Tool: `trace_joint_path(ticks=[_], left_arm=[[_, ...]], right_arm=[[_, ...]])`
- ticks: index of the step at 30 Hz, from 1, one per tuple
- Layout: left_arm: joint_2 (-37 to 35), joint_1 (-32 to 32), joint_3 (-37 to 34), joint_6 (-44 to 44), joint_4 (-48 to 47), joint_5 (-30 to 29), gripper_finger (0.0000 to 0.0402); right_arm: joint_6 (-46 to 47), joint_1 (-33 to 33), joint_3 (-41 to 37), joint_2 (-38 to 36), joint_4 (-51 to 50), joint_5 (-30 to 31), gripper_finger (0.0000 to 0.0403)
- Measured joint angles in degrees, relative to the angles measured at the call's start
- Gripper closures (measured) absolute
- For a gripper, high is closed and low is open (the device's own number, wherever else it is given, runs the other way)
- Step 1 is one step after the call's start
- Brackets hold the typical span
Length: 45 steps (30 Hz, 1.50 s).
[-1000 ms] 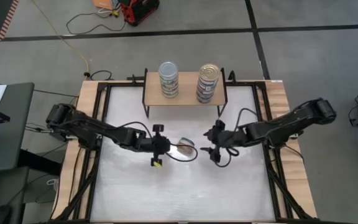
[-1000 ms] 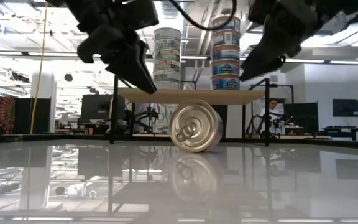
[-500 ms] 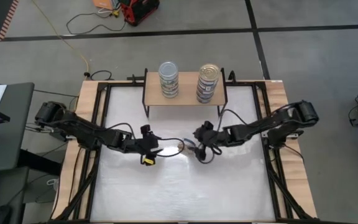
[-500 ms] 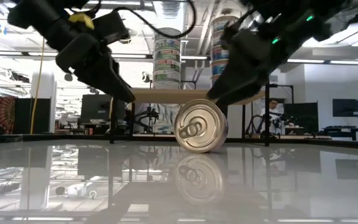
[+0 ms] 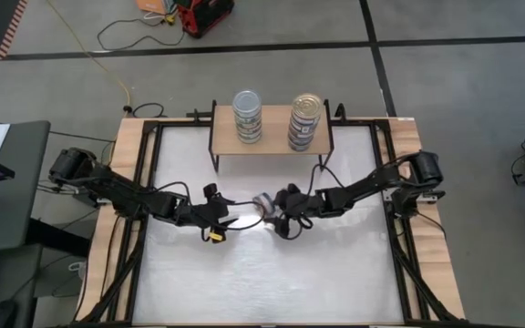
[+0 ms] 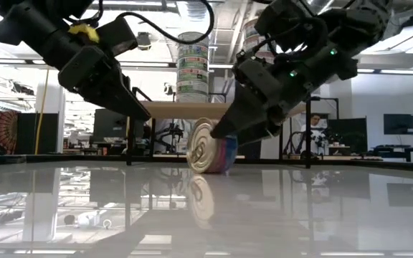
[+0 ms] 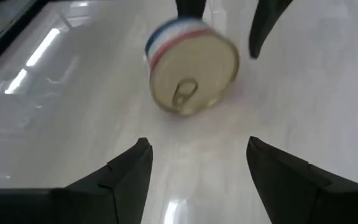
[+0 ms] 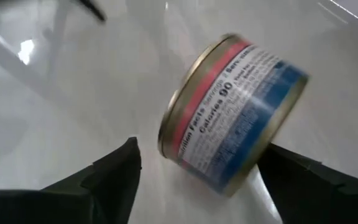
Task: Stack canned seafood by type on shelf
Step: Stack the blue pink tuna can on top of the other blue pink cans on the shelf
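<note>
Now we are looking down on the white table (image 5: 199, 282), with the shelf (image 5: 272, 139) standing at its far edge and carrying two stacks of tins: the left stack (image 5: 247, 116) of silver-lidded cans and the right stack (image 5: 304, 121) of gold-lidded ones. We are seeing both arms reaching toward the table's middle from opposite sides. Between them one loose tin (image 6: 208, 145) is standing on its edge, its gold pull-tab lid facing the left arm and its red, white and blue label facing the right. We are finding the left gripper (image 5: 229, 219) hovering just beside that tin, fingers spread and not touching it. We are finding the right gripper (image 5: 279, 216) right at the tin, its fingers also spread wide to either side of the can; we cannot tell whether they are touching it.
</note>
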Motion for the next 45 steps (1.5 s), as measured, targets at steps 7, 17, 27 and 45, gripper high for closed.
trace_joint_path(ticks=[7,17,27,45], left_arm=[[0.0,0.1,0.0,-0.6,2.0,-7.4,0.0152],[2.1,5.9,-4.5,9.3,13.0,2.6,0.0152],[2.2,12.8,-5.1,14.7,13.6,13.9,0.0152],[11.5,17.9,-4.1,17.5,22.2,27.8,0.0152]], right_arm=[[8.9,-1.3,1.5,4.5,6.3,5.7,0.0096],[5.6,0.4,9.4,11.2,3.2,6.1,0.0097],[-2.1,0.6,9.3,4.3,-11.8,10.6,0.0097],[-12.3,-5.7,9.3,4.3,-5.1,1.9,0.0097]])
